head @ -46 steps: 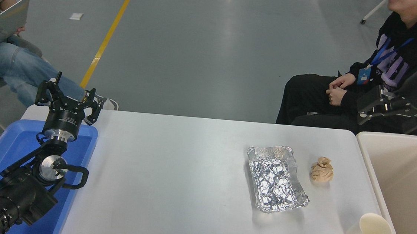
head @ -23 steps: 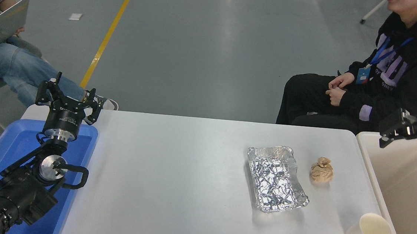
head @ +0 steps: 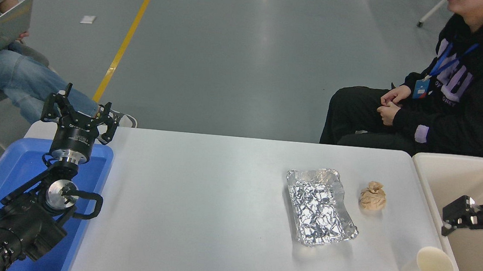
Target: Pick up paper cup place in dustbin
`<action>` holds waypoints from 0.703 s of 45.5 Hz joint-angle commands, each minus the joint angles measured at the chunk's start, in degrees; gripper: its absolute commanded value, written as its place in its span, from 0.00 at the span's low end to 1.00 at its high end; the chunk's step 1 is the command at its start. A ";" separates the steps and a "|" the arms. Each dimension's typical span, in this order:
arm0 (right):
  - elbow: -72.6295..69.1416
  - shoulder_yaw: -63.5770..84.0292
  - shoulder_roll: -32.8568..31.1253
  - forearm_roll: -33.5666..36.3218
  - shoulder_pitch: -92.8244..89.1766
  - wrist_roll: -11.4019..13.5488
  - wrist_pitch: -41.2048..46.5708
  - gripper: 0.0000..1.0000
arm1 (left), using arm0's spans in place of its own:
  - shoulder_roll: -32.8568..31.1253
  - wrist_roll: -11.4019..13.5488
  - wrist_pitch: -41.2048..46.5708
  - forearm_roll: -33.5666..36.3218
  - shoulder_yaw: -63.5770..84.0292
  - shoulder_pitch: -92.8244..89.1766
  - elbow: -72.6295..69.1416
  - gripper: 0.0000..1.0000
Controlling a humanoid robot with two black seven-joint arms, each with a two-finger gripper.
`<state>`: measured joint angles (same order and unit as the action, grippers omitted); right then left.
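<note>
The paper cup (head: 427, 268) is plain cream-white and stands upright on the white table (head: 202, 201) at the front right, its mouth turned up, close to the left wall of the beige dustbin (head: 459, 159). My right gripper (head: 471, 233) comes in from the right edge, open and empty, above the dustbin's inside and a little up and to the right of the cup. My left gripper (head: 81, 106) is parked open over the blue bin at the lower left.
A crinkled silver foil tray (head: 320, 206) and a crumpled brown paper ball (head: 373, 196) lie left of the dustbin. A blue bin (head: 10, 164) stands at the table's left end. One person sits at the far right (head: 443, 95), another at the far left (head: 1, 60).
My right gripper has come down and towards me, from high at the far right edge to low over the dustbin near the cup. The cup and the left arm have not moved.
</note>
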<state>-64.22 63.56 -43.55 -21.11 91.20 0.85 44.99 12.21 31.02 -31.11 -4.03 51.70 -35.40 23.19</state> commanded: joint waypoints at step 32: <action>1.29 -8.72 -0.48 -0.16 -15.97 0.11 -17.03 0.91 | 0.00 0.00 0.00 -0.01 0.07 -0.02 0.01 0.99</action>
<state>-62.91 55.90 -44.10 -21.35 77.61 0.98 31.08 12.22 31.03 -31.11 -4.04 51.76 -35.42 23.18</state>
